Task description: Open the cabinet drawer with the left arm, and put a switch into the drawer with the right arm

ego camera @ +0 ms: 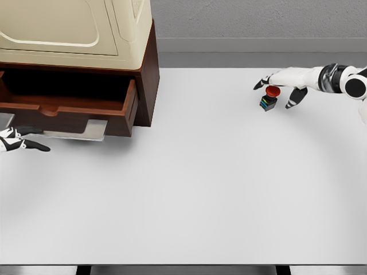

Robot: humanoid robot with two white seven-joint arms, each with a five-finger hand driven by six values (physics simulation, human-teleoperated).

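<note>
White tabletop (189, 195) lies nearest; at nine o'clock the left hand (20, 143) idles, fingers relaxed, below the pulled-out dark wooden drawer (69, 106). At two o'clock the right hand (282, 86) arches wide over the red-capped black switch (269, 98): close squarely around its body before lifting.

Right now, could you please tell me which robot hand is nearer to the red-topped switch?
Right. The right robot hand hovers directly over the switch, fingers spread around it. The left robot hand is far across the table, beside the open drawer.
</note>
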